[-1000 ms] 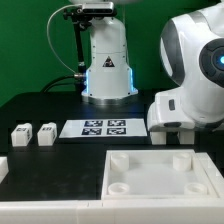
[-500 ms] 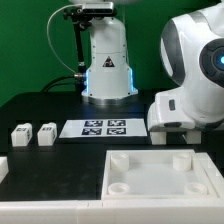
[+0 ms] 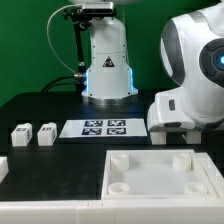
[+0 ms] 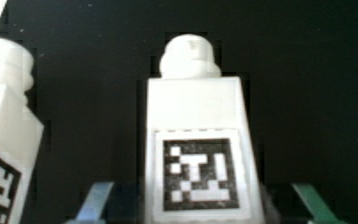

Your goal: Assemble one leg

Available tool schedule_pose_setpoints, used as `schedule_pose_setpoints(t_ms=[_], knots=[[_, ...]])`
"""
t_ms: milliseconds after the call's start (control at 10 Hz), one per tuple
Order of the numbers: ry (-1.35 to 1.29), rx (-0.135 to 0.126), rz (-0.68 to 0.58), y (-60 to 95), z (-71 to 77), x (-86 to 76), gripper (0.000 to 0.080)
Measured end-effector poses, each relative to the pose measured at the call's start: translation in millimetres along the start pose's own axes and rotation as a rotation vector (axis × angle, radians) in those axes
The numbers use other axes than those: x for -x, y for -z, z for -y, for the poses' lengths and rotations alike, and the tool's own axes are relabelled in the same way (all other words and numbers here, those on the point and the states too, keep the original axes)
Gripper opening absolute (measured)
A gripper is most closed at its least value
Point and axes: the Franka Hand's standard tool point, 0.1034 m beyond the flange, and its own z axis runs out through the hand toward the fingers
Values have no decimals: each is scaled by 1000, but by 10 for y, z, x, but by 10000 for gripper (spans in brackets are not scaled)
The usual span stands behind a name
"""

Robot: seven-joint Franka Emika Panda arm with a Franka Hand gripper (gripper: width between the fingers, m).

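Observation:
In the wrist view a white leg [image 4: 197,110] lies on the black table, with a rounded peg at its far end and a black-and-white tag on its upper face. My gripper [image 4: 202,205] is closed on the leg, one finger on each side of the leg's near end. A second leg [image 4: 5,130] lies beside the first, outside the fingers. In the exterior view two more legs [image 3: 20,135] [image 3: 45,133] lie at the left. There my arm's wrist [image 3: 172,115] hangs low at the right and hides the fingers.
The marker board [image 3: 103,127] lies at the table's middle. The large white tray-like piece [image 3: 150,178] with round corner sockets lies in front at the right. A white strip [image 3: 3,168] sits at the left edge. The robot base [image 3: 107,65] stands behind.

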Motion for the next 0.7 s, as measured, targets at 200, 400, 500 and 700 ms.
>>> schedule_pose_setpoints(t_ms=[200, 400, 500, 700], knots=[[26, -13, 21, 583, -151, 167, 291], [16, -6, 19, 878, -175, 407, 291], [19, -17, -92, 892, -144, 266, 291], [15, -21, -297, 903, -158, 264, 291]])
